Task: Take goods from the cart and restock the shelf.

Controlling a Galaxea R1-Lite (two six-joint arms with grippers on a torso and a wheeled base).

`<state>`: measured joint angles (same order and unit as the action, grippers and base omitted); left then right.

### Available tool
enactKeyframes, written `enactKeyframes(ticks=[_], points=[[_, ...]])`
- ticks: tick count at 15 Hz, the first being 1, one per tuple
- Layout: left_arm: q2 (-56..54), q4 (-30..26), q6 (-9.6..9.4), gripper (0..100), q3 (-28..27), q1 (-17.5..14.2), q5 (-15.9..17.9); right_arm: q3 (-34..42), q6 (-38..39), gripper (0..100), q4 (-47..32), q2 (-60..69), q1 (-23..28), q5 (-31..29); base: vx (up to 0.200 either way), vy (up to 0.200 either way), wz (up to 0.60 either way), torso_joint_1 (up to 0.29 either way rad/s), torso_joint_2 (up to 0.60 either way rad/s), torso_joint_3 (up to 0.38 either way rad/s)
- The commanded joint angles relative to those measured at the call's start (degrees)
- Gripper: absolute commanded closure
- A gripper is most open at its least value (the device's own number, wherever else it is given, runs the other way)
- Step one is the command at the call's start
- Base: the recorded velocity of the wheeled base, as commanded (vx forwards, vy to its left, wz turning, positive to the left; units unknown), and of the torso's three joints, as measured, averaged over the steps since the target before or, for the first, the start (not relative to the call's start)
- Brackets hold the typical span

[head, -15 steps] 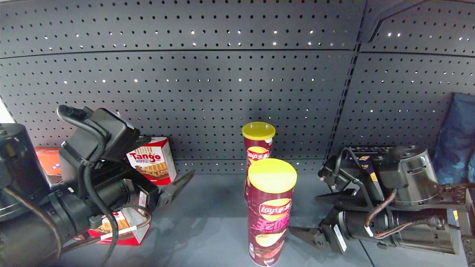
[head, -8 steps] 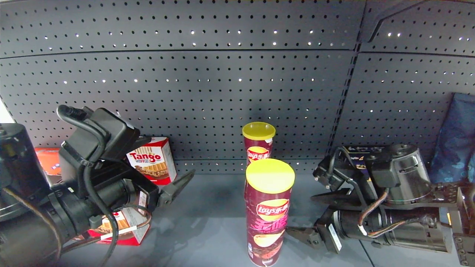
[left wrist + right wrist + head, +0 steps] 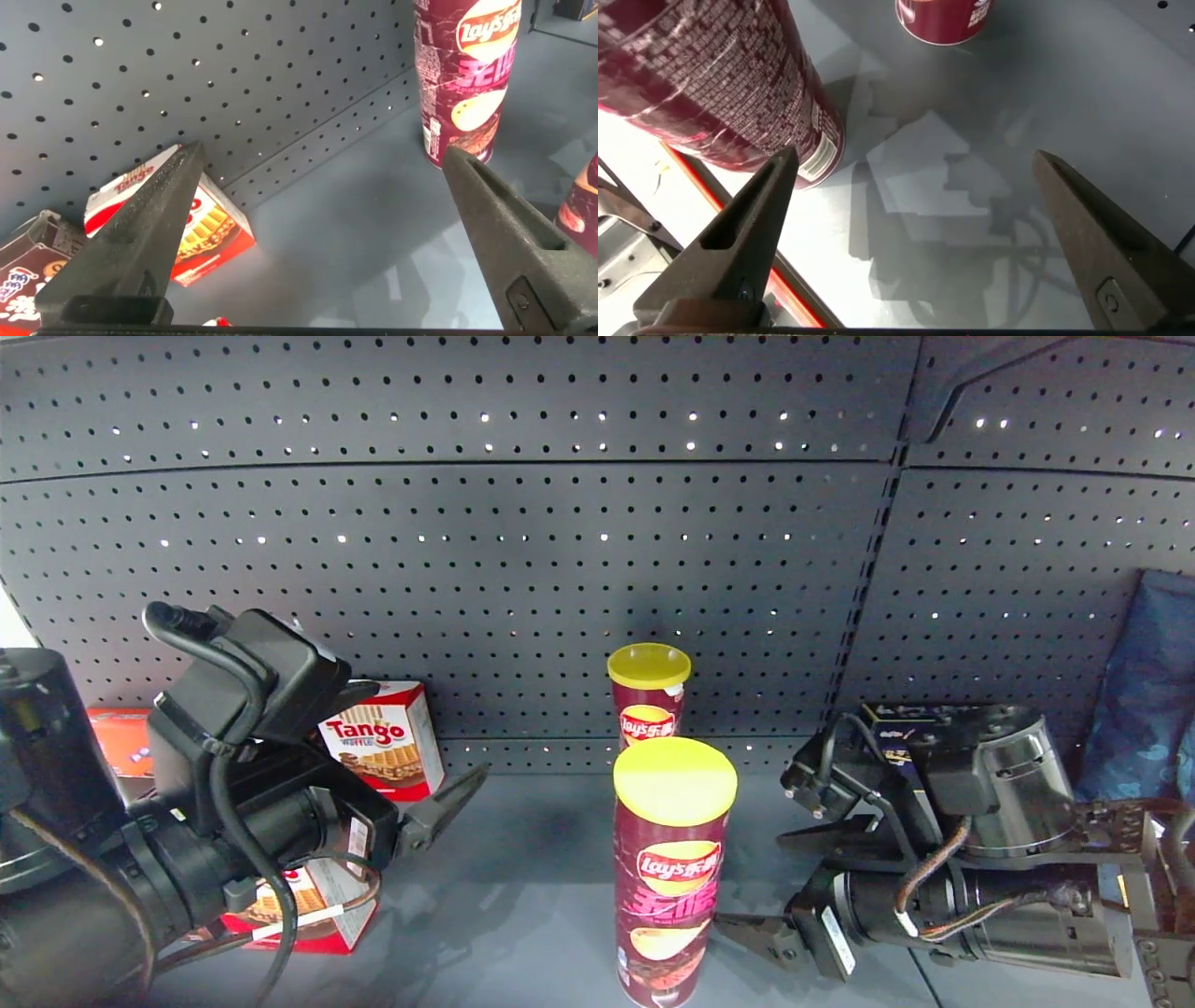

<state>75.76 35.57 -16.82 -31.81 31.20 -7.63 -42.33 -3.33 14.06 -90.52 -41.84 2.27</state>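
The front chip can [image 3: 672, 868] is being shown standing upright on the grey shelf [image 3: 523, 896], close to its front edge, with its yellow lid in place. The rear chip can [image 3: 648, 705], of the same dark red kind and also lidded, is being shown upright directly behind it, near the pegboard [image 3: 523, 569] that is backing the shelf. In the right wrist view the bases of the two cans are being seen apart, with bare shelf between them.

The right gripper [image 3: 780, 887] is being held low over the shelf, just to the right of the front chip can and pointing toward it. Its jaws are being held wide apart, with nothing between them. The can is being seen outside their gap, beside one jaw, and whether that jaw is touching it cannot be told.

The left gripper [image 3: 318, 233] is being held at the left of the shelf, well apart from both cans and aimed across toward them. Its jaws are likewise being held spread, and nothing is being gripped.

A wafer box [image 3: 383, 737] is being seen standing against the pegboard behind the left gripper. A second wafer box [image 3: 313, 910] is lying flat beneath the left arm and is being partly hidden by it. An orange box [image 3: 121, 737] is being partly covered at the far left. A dark box [image 3: 896, 719] is sitting behind the right arm, and a blue bag [image 3: 1148, 681] is being seen at the far right.
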Motion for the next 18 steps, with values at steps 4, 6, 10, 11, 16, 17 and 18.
enactKeyframes(ticks=[4, 6, 10, 11, 16, 17, 18], points=[[0.09, 0.02, -0.05, 0, -0.10, 0.01, -0.02, 1.37, -0.01, 0, 0.01, 2.01, -0.26, -0.07, 0.000, 0.000, 0.00, 0.000, 0.00, 0.000], [0.17, 0.02, -0.05, 0, -0.10, 0.09, -0.02, 1.02, -0.01, 0, 0.01, 1.83, -1.23, -0.07, 0.000, 0.000, 0.00, 0.000, 0.00, 0.000], [0.17, 0.02, -0.05, 0, -0.01, 0.01, -0.02, 0.67, -0.01, 0, 0.01, 1.39, -1.14, -0.07, 0.000, 0.000, 0.00, 0.000, 0.00, 0.000], [0.17, 0.02, 0.04, 0, -0.01, 0.01, -0.02, 0.58, -0.01, 0, 0.01, 1.22, -1.05, -0.07, 0.000, 0.000, 0.00, 0.000, 0.00, 0.000], [0.26, 0.02, -0.05, 0, -0.01, 0.09, -0.02, 0.05, -0.01, 0, 0.01, 0.60, -0.88, -0.07, 0.000, 0.000, 0.00, 0.000, 0.00, 0.000], [0.26, 0.02, -0.05, 0, -0.01, 0.09, -0.02, -0.04, -0.01, 0, 0.01, 0.60, -0.88, 0.02, 0.000, 0.000, 0.00, 0.000, 0.00, 0.000], [0.26, 0.02, -0.05, 0, -0.01, 0.09, -0.02, -0.04, -0.01, 0, 0.01, 0.52, -0.79, 0.02, 0.000, 0.000, 0.00, 0.000, 0.00, 0.000]])
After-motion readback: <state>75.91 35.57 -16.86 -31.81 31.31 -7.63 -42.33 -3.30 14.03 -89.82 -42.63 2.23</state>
